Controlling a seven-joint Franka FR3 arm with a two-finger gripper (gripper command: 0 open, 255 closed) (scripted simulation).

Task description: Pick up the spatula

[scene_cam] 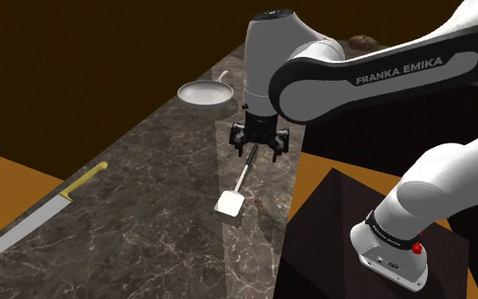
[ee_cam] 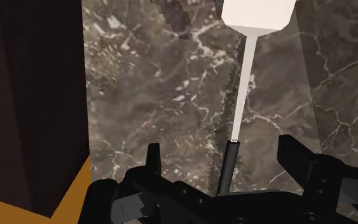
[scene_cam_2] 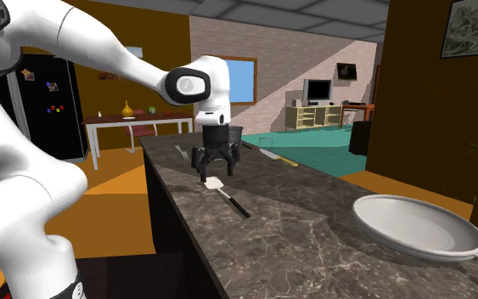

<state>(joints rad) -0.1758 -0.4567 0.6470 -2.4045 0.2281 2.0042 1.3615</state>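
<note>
1. The spatula (scene_cam: pixel 238 181) (scene_cam_2: pixel 225 192) (ee_cam: pixel 243 83) lies flat on the dark marble counter (scene_cam: pixel 143 195). In the shoulder view its white blade points toward 7 o'clock from its black handle.
2. The black gripper (scene_cam: pixel 260 153) (scene_cam_2: pixel 216 166) (ee_cam: pixel 222 147) hangs over the handle, its fingers spread to either side and neither touching it.
3. In the shoulder view a pale frying pan (scene_cam: pixel 205 92) (scene_cam_2: pixel 415 225) sits at 11 o'clock of the spatula, well apart.
4. A yellow-handled knife (scene_cam: pixel 42 217) lies at 8 o'clock, also well apart.

Countertop (scene_cam: pixel 143 212) lying open around spatula (scene_cam: pixel 239 182), pan (scene_cam: pixel 205 93) sitting well beyond its handle, knife (scene_cam: pixel 37 222) lying well apart.
</note>
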